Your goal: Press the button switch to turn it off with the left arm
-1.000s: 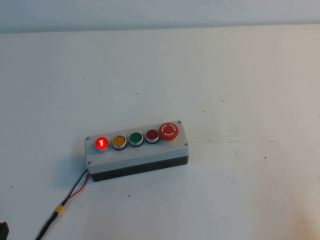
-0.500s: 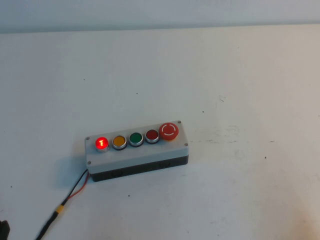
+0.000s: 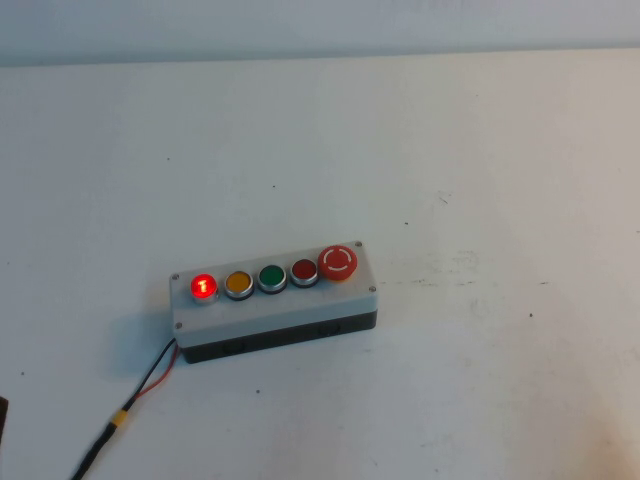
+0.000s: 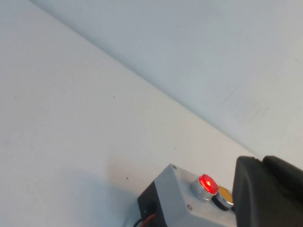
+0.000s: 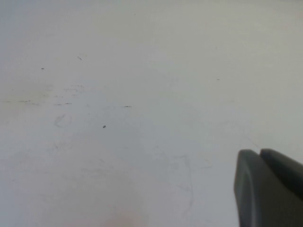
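The button switch [image 3: 203, 286] is lit bright red at the left end of the row on the grey box [image 3: 275, 310], next to the yellow button [image 3: 238, 283]. In the left wrist view the lit button switch [image 4: 207, 182] and the yellow button [image 4: 224, 195] show just beside my left gripper [image 4: 262, 161], which is shut, empty and apart from the box. In the high view only a black sliver of the left arm [image 3: 2, 408] shows at the left edge. My right gripper [image 5: 259, 152] is shut and empty over bare table.
The row continues with a green button [image 3: 272, 277], a darker red button [image 3: 304, 270] and a large red mushroom button [image 3: 338, 263]. A black cable with red wire [image 3: 120, 420] runs from the box to the near-left edge. A white wall [image 3: 300, 25] backs the table.
The black fragment of the left arm at the bottom-left edge of the high view has shifted up the edge and shows less. The button stays lit.
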You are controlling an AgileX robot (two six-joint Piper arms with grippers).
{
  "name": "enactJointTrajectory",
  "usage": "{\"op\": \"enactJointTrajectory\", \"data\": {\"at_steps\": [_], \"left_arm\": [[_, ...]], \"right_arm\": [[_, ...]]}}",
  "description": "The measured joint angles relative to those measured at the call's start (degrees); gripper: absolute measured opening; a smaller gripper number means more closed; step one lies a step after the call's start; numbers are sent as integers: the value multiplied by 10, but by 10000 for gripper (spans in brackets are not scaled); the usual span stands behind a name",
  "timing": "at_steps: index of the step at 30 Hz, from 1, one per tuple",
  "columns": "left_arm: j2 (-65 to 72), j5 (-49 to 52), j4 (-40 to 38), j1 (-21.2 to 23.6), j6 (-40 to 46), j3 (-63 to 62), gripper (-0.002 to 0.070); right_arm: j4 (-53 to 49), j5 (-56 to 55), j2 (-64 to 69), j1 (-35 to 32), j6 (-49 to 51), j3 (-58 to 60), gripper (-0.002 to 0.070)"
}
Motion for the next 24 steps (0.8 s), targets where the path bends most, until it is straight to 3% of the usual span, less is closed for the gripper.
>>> {"op": "enactJointTrajectory", "data": {"at_steps": [4,11,17,21,24], "left_arm": [[4,31,-15,1,-2,-15,-2],[188,284,77,1,-2,-214,-2],[403,465,145,1,54,-387,-2],[534,510,149,-8,102,-477,-2],[628,512,158,-45,122,-532,-2]], "right_arm": [[0,0,0,0,0,0,-16],[0,0,0,0,0,0,-16],[0,0,0,0,0,0,-16],[0,0,0,0,0,0,-16],[0,0,0,0,0,0,-16]]}}
